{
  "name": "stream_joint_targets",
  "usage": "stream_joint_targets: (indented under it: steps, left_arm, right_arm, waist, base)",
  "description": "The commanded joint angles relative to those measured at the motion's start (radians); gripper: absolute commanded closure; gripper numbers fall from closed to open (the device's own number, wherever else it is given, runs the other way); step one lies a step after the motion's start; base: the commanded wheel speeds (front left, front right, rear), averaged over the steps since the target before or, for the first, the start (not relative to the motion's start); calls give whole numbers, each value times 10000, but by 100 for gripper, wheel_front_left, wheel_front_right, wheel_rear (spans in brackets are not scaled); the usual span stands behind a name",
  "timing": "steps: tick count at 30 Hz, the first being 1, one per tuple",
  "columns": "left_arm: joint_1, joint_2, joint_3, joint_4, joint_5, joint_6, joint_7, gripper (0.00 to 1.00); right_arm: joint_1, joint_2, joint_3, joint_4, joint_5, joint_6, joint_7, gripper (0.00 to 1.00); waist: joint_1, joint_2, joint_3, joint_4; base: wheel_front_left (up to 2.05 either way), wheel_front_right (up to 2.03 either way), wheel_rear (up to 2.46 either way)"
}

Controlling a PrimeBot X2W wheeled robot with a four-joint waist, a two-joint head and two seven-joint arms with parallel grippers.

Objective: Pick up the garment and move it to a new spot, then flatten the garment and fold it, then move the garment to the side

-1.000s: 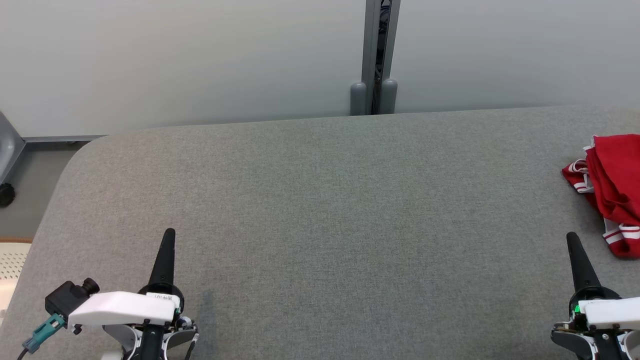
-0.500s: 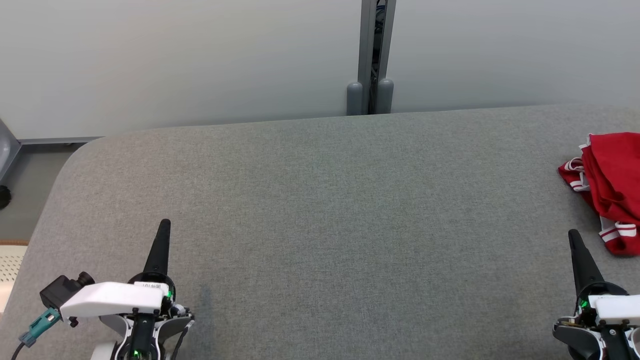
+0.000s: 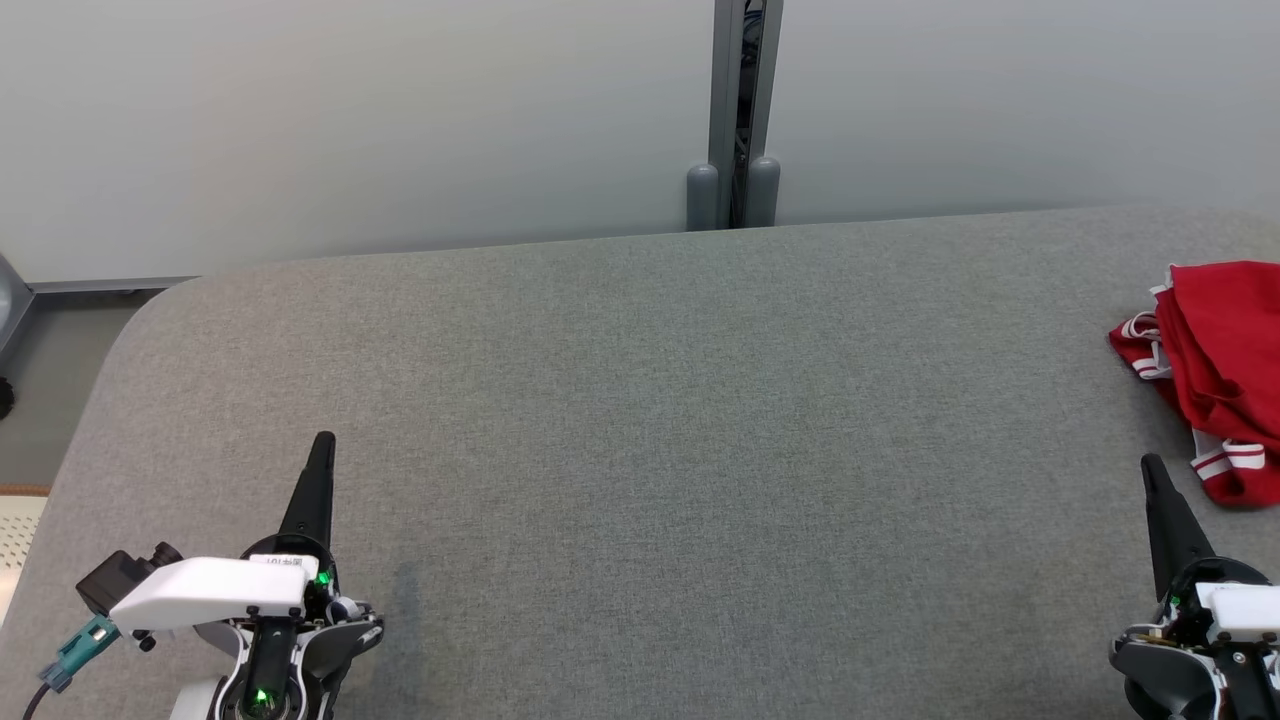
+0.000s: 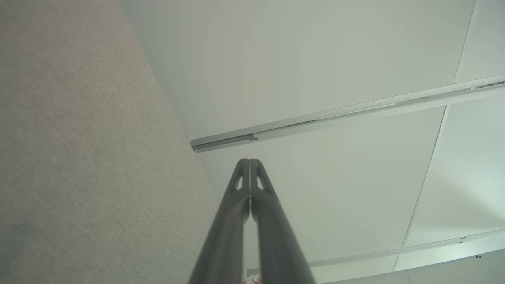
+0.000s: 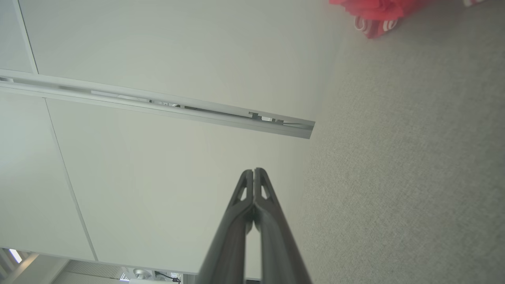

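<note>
Head view: folded red white-striped garment [image 3: 1220,360] lies just beyond the closed right fingers [image 3: 1165,520]. Closed left fingers [image 3: 312,490] sit well apart, open grey fabric table [image 3: 650,420] between.

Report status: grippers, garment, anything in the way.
Left gripper shut, empty. Right gripper shut, empty. Red garment folded on grey table, far right, just ahead of right gripper, untouched. Nothing between them.
</note>
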Motion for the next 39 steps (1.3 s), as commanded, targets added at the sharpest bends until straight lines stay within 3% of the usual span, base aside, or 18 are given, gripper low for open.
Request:
stream_joint_targets:
  steps: [1,22,39]
  left_arm:
    - [-285,62,80,18,-213,-74,52,100]
    - [-589,30,316,340,-1512,-170,445,100]
    - [-586,1,362,340,-1448,-171,466,100]
  right_arm:
    - [-131,-76,-60,-7,257,0,97,100]
    - [-292,-63,-266,240,1511,0,515,100]
    - [-301,-21,-313,237,1448,0,551,100]
  waist:
    - [0,-1,0,-11]
    - [0,-1,3,-141]
    - [0,-1,3,-141]
  base:
    - [0,0,0]
    - [0,0,0]
    - [0,0,0]
